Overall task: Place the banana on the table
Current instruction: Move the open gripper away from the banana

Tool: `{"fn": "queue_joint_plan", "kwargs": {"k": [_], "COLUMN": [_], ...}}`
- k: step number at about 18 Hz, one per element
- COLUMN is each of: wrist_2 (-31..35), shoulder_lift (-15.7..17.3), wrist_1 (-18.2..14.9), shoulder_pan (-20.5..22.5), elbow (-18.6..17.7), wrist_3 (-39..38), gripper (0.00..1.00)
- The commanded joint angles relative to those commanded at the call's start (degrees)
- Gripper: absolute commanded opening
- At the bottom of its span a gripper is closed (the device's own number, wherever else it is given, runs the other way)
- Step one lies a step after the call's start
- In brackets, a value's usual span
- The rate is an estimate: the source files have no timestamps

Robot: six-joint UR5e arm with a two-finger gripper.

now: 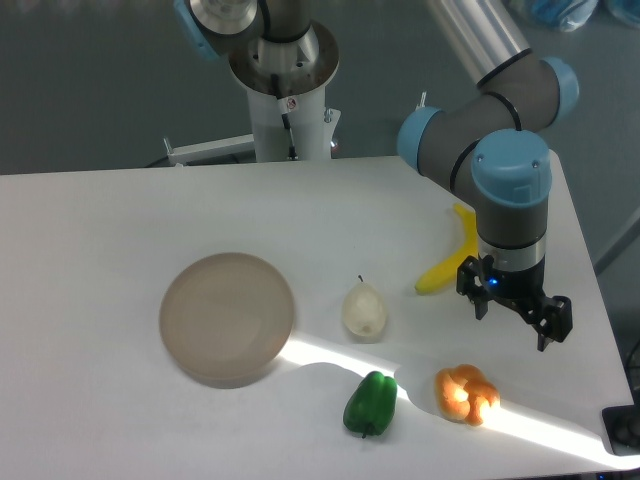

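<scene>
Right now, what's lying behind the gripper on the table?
The banana lies on the white table behind the open gripper, apart from it. Its lower yellow end shows fully; part of its upper end is covered by the arm's wrist.

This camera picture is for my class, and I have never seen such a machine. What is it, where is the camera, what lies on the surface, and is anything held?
It is a robot arm of grey tubes and blue joints, seen by one fixed camera looking down at the white table. Its end effector, two open fingers, holds nothing. The yellow banana lies on the table beside it. Also there: a round plate, a pale pear, a green pepper and an orange fruit.
</scene>
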Motion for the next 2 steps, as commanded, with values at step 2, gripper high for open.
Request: {"fn": "queue_joint_plan", "kwargs": {"k": [2], "wrist_2": [0.00], "shoulder_lift": [-0.17], "wrist_1": [0.00], "shoulder_pan": [-0.09], "elbow": [0.18], "wrist_3": [-0.09], "gripper": [1.00]}}
